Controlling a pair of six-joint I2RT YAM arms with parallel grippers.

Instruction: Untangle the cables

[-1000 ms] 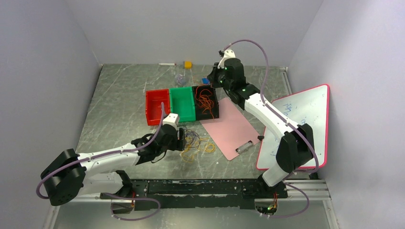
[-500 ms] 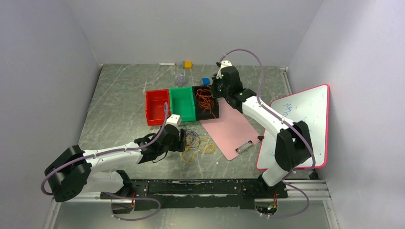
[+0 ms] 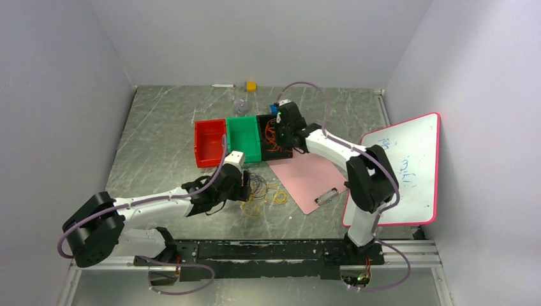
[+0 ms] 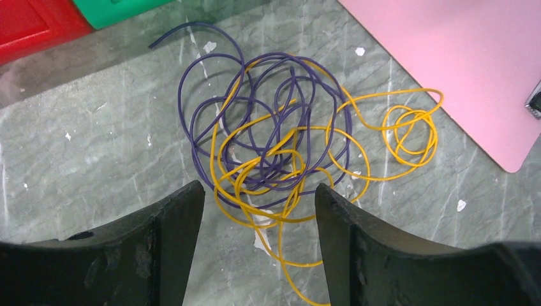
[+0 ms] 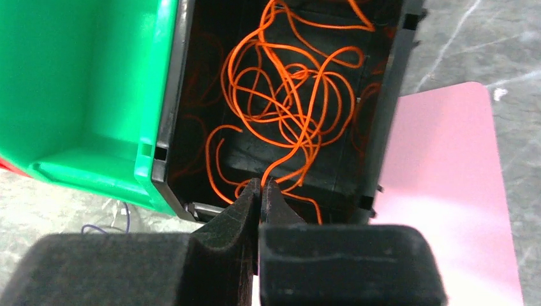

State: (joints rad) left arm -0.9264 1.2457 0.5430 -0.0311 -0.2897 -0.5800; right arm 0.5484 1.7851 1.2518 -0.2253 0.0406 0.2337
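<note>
A tangle of dark purple cable (image 4: 189, 132) and yellow cable (image 4: 411, 92) loops lies on the grey table (image 3: 159, 140), in front of the bins. My left gripper (image 4: 258, 197) is open just short of it, a finger on each side of the nearest yellow loops; from above the left gripper (image 3: 245, 186) sits at the tangle's (image 3: 263, 191) left edge. Orange cables (image 5: 290, 83) lie heaped in the black bin (image 5: 383, 108). My right gripper (image 5: 263, 183) is shut at that bin's near end, with an orange strand running in between its tips.
A green bin (image 3: 244, 139) and a red bin (image 3: 209, 143) stand left of the black bin (image 3: 288, 152). A pink clipboard (image 3: 309, 172) lies right of the tangle. A whiteboard (image 3: 402, 166) leans at the right. A small yellow block (image 3: 251, 85) sits at the back.
My right arm has moved down from behind the bins to the black bin. My left gripper has edged a little closer to the tangle.
</note>
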